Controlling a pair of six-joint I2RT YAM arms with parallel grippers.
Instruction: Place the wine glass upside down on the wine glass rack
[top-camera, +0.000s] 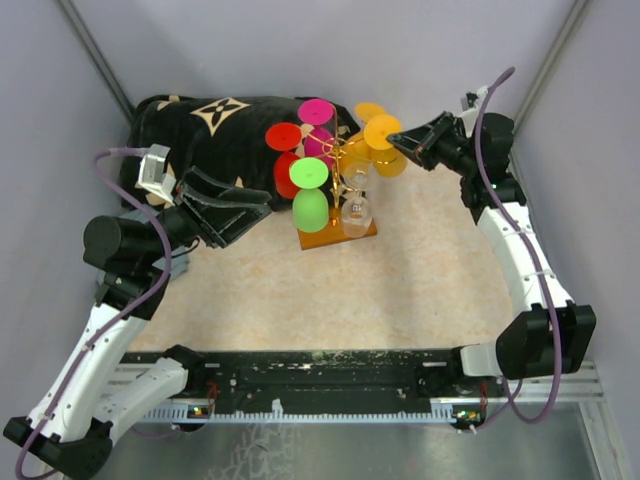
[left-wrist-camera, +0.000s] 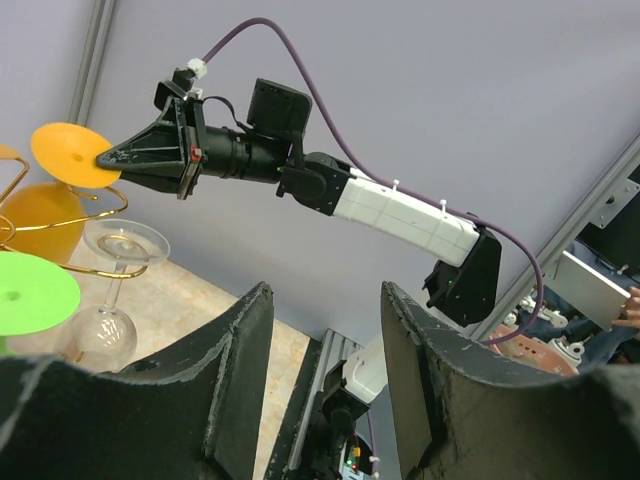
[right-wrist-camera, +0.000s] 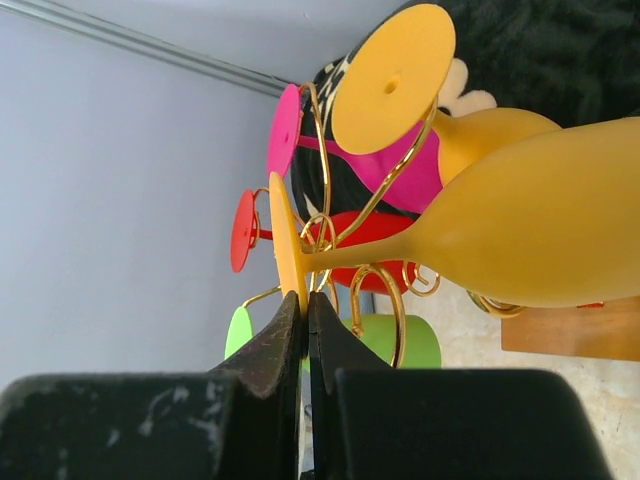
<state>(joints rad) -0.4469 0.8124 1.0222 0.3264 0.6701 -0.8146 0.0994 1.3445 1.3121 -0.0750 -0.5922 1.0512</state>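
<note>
Currently my right gripper (right-wrist-camera: 305, 312) clamps the foot of the orange glass (right-wrist-camera: 540, 230) at the rack (top-camera: 322, 240), near the table's (top-camera: 430, 285) far edge; left gripper (left-wrist-camera: 325, 300) jaws stand apart.

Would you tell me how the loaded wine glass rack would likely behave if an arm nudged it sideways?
Probably top-heavy: the wine glass rack holds several glasses high over a small flat base, so it may tip rather than slide. Its thin wire would likely flex, setting the glasses swinging.
</note>
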